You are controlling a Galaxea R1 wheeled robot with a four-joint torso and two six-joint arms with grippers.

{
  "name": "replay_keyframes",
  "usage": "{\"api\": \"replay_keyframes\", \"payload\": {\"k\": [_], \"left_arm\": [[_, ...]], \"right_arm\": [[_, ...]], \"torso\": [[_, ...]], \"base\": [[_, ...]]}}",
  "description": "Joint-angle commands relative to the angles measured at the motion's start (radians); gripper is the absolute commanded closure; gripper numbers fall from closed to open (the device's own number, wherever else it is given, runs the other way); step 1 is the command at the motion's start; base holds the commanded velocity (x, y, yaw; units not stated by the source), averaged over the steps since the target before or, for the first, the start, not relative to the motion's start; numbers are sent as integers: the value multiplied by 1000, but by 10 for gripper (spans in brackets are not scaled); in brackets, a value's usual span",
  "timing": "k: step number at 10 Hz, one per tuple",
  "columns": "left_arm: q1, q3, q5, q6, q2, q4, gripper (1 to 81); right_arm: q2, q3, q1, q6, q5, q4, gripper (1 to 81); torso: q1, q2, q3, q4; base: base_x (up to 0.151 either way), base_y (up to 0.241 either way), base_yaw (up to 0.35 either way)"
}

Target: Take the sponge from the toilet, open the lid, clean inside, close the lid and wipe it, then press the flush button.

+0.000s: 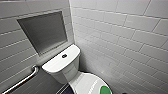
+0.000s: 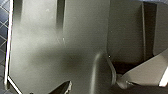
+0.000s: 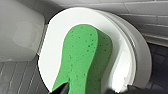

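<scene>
The bright green sponge [image 1: 105, 90] lies on the closed white lid [image 1: 85, 83] at the lower edge of the head view. Behind it, the dark round flush button [image 1: 64, 56] sits in the middle of the white tank top [image 1: 53, 63]. In the right wrist view the sponge [image 3: 85, 57] shows large, flat on the lid [image 3: 57, 32]. My right gripper [image 3: 97, 89] hangs close over the sponge's near end. Its dark fingertips [image 3: 63, 88] stand apart on either side of that end, open. The left wrist view holds dark parts of the robot's own body.
A metal grab bar [image 1: 22, 81] runs along the left wall below a recessed niche [image 1: 43, 31]. White tiled wall [image 1: 125, 37] stands close on the toilet's right. The tank's side [image 3: 20, 32] and dark floor tiles [image 3: 160, 57] flank the lid.
</scene>
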Motion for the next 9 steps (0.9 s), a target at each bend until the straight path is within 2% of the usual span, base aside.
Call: {"api": "replay_keyframes", "payload": {"k": [1,2,3,5,8,9], "left_arm": [[5,3,75,0,-1,4,10],[5,3,75,-1,-1,4,10],[5,3,75,0,-1,4,10],[5,3,75,0,-1,4,10],[5,2,75,0,-1,3,10],[5,2,75,0,-1,4,10]], "right_arm": [[-22,32,101,4,-49,13,10],[-24,40,109,4,-49,11,10],[-27,55,125,4,-49,11,10],[-31,80,153,9,-49,14,10],[7,49,184,38,-75,16,10],[27,13,196,58,-115,28,10]], "torso": [[0,0,-93,0],[0,-1,-29,0],[1,-1,-57,0],[2,-1,-75,0],[3,-1,-74,0],[3,-1,-75,0]], "base": [[0,0,0],[0,0,0],[0,0,0],[0,0,0],[0,0,0],[0,0,0]]}}
